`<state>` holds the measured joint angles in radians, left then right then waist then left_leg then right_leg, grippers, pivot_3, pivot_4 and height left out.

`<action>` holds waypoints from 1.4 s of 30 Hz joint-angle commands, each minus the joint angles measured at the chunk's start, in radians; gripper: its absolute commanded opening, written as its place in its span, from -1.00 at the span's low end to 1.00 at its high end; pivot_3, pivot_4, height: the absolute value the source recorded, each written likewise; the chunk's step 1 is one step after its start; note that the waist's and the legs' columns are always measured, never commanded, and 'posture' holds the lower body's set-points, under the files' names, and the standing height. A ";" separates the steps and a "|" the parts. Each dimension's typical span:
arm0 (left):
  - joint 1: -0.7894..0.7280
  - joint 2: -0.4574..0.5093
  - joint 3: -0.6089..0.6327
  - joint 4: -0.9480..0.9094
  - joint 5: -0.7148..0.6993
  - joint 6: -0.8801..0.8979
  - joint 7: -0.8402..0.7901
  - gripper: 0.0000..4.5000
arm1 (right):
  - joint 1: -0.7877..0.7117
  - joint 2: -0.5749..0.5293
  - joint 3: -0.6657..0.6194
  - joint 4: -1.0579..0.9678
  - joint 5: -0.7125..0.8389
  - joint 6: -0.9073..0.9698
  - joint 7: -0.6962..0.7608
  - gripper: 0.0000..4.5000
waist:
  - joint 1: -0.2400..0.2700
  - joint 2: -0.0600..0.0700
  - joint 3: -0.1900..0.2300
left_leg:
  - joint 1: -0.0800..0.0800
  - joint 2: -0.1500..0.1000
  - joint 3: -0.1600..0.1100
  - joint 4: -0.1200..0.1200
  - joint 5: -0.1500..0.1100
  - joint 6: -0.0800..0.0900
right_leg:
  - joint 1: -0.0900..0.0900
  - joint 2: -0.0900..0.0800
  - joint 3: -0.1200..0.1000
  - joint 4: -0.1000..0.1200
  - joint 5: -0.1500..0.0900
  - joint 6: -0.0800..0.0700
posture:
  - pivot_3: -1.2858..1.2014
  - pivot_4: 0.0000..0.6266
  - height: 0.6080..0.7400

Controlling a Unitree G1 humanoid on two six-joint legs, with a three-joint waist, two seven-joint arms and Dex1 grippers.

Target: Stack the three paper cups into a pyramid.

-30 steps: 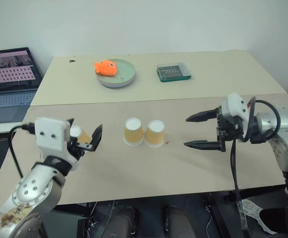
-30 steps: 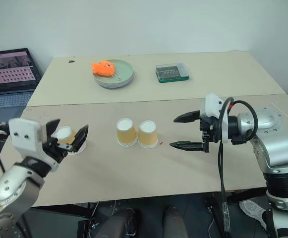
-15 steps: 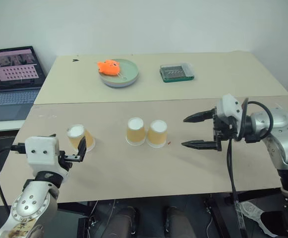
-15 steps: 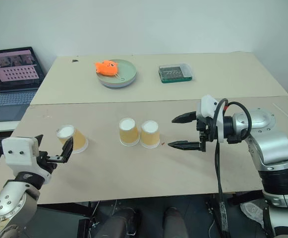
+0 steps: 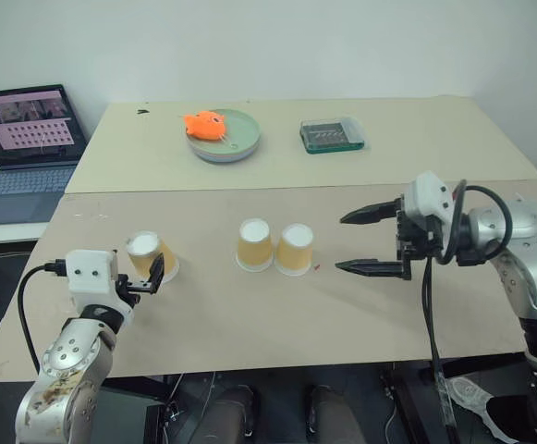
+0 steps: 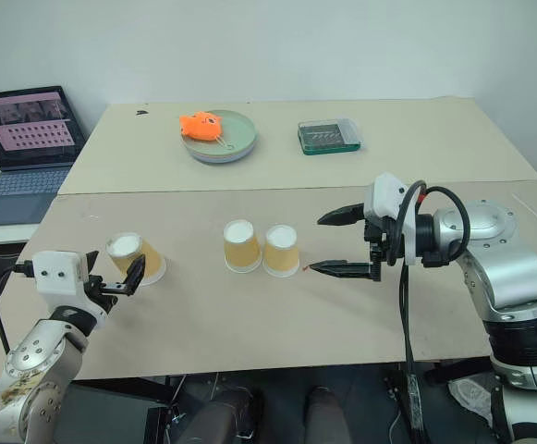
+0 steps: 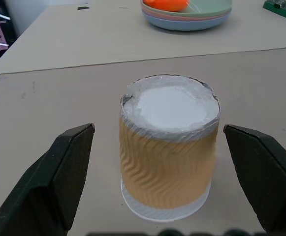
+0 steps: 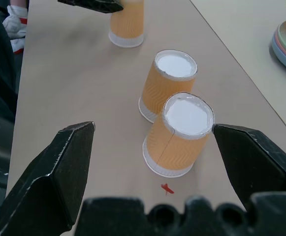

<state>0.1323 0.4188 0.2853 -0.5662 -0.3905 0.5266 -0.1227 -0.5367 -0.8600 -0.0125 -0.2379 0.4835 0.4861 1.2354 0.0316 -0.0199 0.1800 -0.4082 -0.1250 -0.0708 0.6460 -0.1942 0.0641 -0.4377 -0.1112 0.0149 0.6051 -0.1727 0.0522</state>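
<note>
Three paper cups stand upside down on the near table, tan-orange with white bases up. Two of them [image 5: 254, 245] [image 5: 294, 250] touch side by side at the middle. The third cup [image 7: 167, 147] stands alone at the left. My left gripper [image 5: 139, 277] is open and level a little above the table, and this cup sits centred just ahead of its fingertips [image 7: 71, 147], untouched. My right gripper [image 5: 341, 243] hovers open to the right of the pair, pointing left at them, with nothing between its fingers [image 8: 59, 167].
On the far table a green plate [image 5: 236, 146] holds an orange plush fish [image 5: 203, 122], and a small green tray [image 5: 331, 135] lies to its right. An open laptop [image 5: 23, 139] stands at the far left. A small red mark [image 5: 316, 268] lies by the cup pair.
My left gripper has come down and out toward the left, from raised over the lone cup to level just before it. The cups and the right gripper have stayed put.
</note>
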 commanded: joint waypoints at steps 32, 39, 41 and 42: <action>-0.224 0.030 -0.037 0.211 0.077 -0.044 -0.150 0.02 | -0.006 -0.033 -0.047 -0.043 0.019 0.009 -0.074 1.00 | 0.005 0.000 0.000 | 0.000 0.000 0.000 0.000 0.000 0.000 | -0.001 0.001 0.000 0.000 0.002 -0.002 | 0.03 -0.52 1.00; -0.354 0.035 -0.043 0.236 0.052 -0.024 -0.170 0.02 | -0.010 -0.027 -0.045 -0.046 0.011 0.007 -0.101 1.00 | 0.008 0.000 0.000 | 0.000 0.000 0.000 0.000 0.000 0.000 | -0.001 0.001 0.000 0.000 0.002 -0.002 | 0.03 -0.52 1.00; -0.444 0.043 -0.055 0.270 0.043 -0.028 -0.199 0.02 | -0.014 -0.021 -0.048 -0.049 0.010 0.009 -0.121 1.00 | 0.009 0.000 0.000 | 0.000 0.000 0.000 0.000 0.000 0.000 | -0.001 0.001 -0.001 0.000 0.002 -0.002 | 0.03 -0.52 1.00; -0.506 0.048 -0.064 0.298 0.040 -0.032 -0.217 0.02 | -0.016 -0.019 -0.050 -0.051 0.009 0.010 -0.133 1.00 | 0.010 0.000 0.000 | 0.000 0.000 0.000 0.000 0.000 0.000 | 0.000 0.001 -0.001 0.000 0.002 -0.002 | 0.03 -0.52 1.00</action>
<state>-0.2985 0.4461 0.2296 -0.2744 -0.3317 0.5059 -0.3118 -0.5300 -0.8748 -0.0228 -0.2665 0.4903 0.4925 1.1249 0.0412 -0.0203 0.1801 -0.4090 -0.1253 -0.0709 0.6466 -0.1941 0.0641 -0.4382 -0.1105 0.0143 0.6054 -0.1704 0.0501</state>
